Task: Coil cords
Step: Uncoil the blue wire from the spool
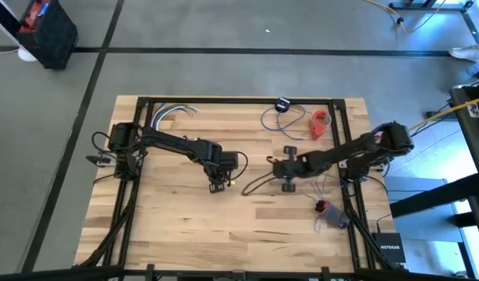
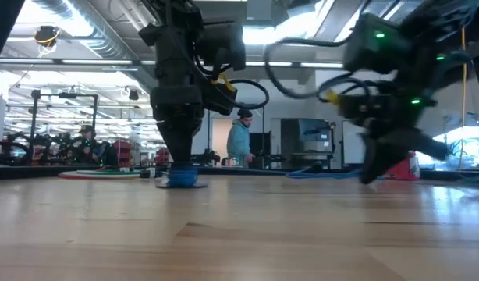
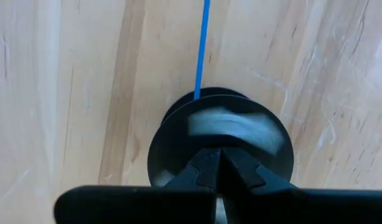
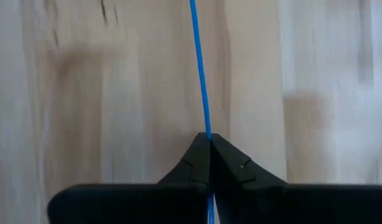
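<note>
Step in hand: pulling cord off the spool, judged mid-way.

Left hand [image 1: 218,186], centre-left of the high view, is shut and pressing on the black disc [image 3: 219,144], which sits low against the counter [image 1: 185,226].

Right hand [image 4: 209,144], just right of centre, is pinched closed on the blue cord [image 4: 200,68]. The cord runs straight away from each hand across the wood.

A loose looped cord [image 1: 277,119] lies upper centre, well apart from both hands.

Next move likely calls for keeping the line taut while drawing it off the disc; slack would spoil the coil.

cord [image 4: 200,68] between claws, on table [image 1: 185,226]
</note>
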Motion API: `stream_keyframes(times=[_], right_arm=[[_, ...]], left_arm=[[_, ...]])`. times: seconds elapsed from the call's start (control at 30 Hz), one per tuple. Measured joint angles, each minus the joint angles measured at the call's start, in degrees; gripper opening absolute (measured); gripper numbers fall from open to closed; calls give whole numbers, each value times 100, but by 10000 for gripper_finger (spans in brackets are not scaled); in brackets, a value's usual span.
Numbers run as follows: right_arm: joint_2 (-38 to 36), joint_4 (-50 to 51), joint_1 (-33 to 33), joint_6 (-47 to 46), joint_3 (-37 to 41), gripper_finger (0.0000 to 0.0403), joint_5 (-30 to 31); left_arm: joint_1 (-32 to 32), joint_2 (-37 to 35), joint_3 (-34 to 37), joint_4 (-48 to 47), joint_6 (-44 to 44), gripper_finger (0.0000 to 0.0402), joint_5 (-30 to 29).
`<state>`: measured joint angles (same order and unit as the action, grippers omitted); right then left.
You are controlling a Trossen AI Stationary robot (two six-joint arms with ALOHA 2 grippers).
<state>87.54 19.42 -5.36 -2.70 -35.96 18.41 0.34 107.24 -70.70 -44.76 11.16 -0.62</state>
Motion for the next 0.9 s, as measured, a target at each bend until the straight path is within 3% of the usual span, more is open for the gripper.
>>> stream_keyframes(times=[0.3,0.43,0.67,0.77,0.9], right_arm=[[-1149,1756,-418,-1129,449,5,346],[-1562,1625,-475,-1240,385,8,305],[-1575,360,-464,-1315,384,13,374],[-1555,138,-467,-1249,311,44,168],[-1555,20,-470,-1203,208,115,-111]], left_arm=[[4,0,10,-138,24,1,13],[5,-9,15,-272,43,1,6],[8,-9,14,-233,40,1,1],[5,-9,13,-235,41,1,0],[7,-9,13,-235,39,1,0]])
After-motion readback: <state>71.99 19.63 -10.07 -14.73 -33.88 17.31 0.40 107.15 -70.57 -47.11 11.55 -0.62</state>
